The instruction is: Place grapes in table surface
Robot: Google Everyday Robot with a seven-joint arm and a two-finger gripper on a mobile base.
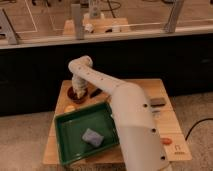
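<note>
Arm (107, 85) stretched across table surface (169, 126), elbow bent, gripper (78, 93) down over brown bowl (72, 96) (grip state unclear).

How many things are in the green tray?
1: a blue sponge, middle of the green tray; the arm may hide more. The gripper is at the bowl behind it.

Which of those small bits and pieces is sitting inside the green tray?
The blue-grey block: it alone lies in the green tray; the rest sit on the wooden table. The robot's jaws are at the brown bowl, far left.
</note>
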